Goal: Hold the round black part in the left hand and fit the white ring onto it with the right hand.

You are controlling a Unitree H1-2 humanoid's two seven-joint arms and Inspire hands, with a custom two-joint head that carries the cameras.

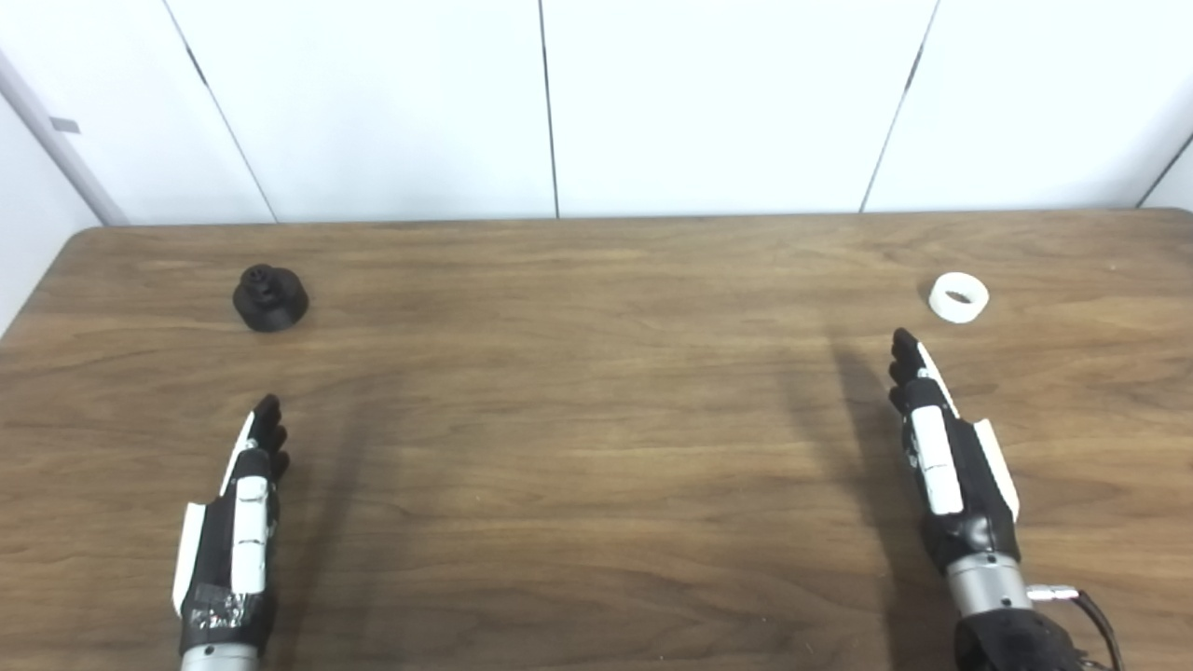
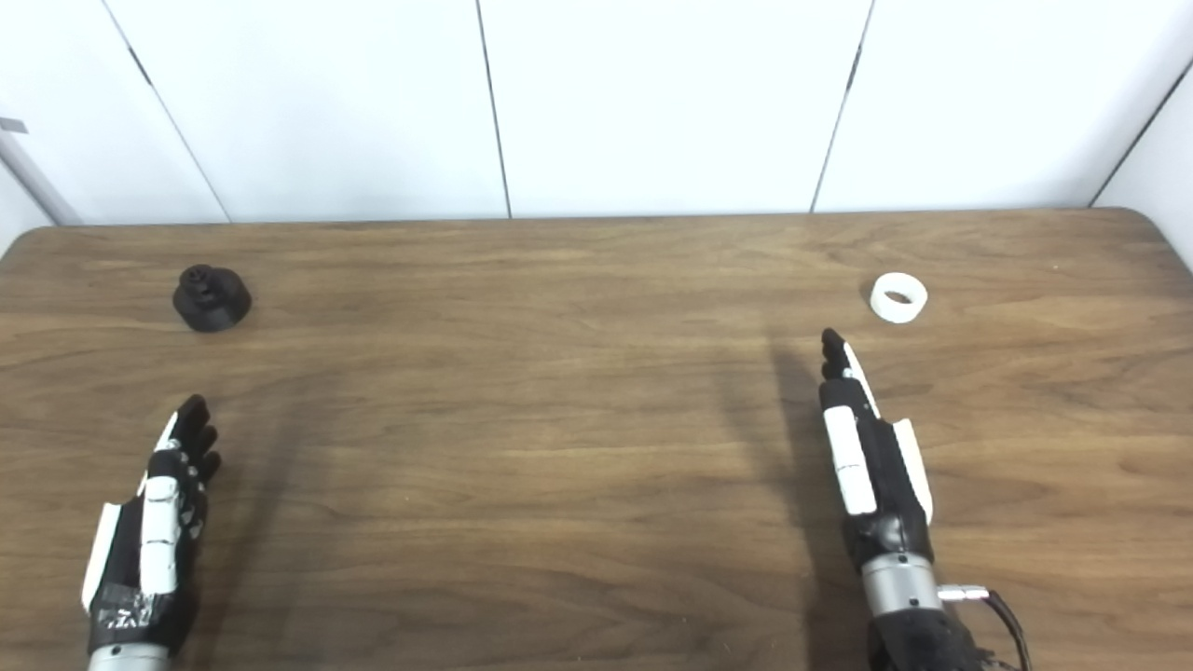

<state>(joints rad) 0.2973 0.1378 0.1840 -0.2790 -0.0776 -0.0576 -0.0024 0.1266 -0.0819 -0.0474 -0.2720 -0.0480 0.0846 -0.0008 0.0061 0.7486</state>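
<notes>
A brown wood-grain tabletop with rounded far corners carries the round black part standing near its far left side and the white ring lying well apart near its far right side.

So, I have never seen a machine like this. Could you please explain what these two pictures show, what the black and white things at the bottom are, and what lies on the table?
Both pictures show the same moment. They come from two cameras set side by side on a humanoid robot's head, looking down at its work, so the scene only shifts a little between them.

The black and white things are the robot's own hands. The left hand and the right hand reach in from the bottom edge. Both are open, fingers stretched forward, and hold nothing.

They are over a brown wooden table. Two small things lie on it: a round black part at the far left, ahead of the left hand, and a white ring at the far right, just beyond the right hand's fingertips. Neither is touched yet.
</notes>
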